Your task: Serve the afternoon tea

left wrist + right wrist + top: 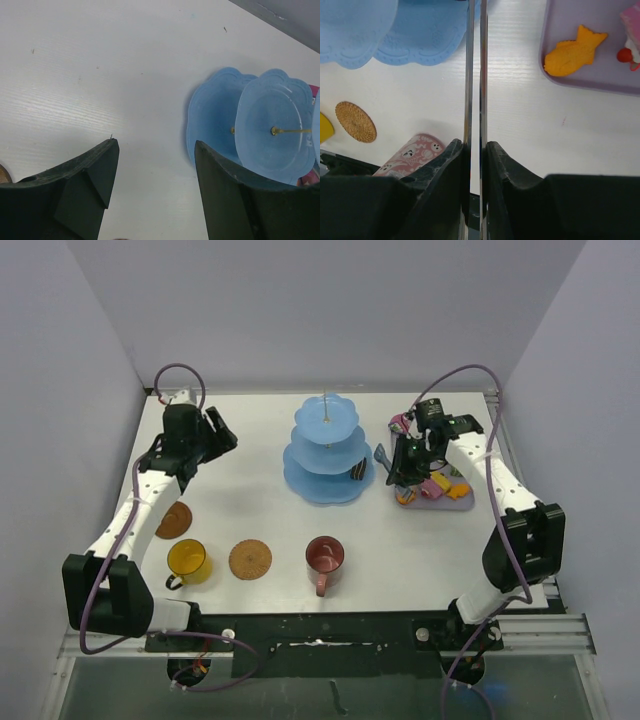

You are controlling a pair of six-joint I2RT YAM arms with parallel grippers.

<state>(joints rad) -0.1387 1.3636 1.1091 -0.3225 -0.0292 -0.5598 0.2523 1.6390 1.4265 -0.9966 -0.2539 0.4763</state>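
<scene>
Presently the right gripper pinches thin tongs just right of the blue stand. The left gripper, left of it, gapes empty. A dark cake, apparently, sits on its bottom tier.

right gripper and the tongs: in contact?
Touching. Right wrist view shows the right gripper shut on the metal tongs, both thin blades pinched between its fingers.

One stand, two mugs, two coasters, one tray, one pair of tongs, several pastries
</scene>
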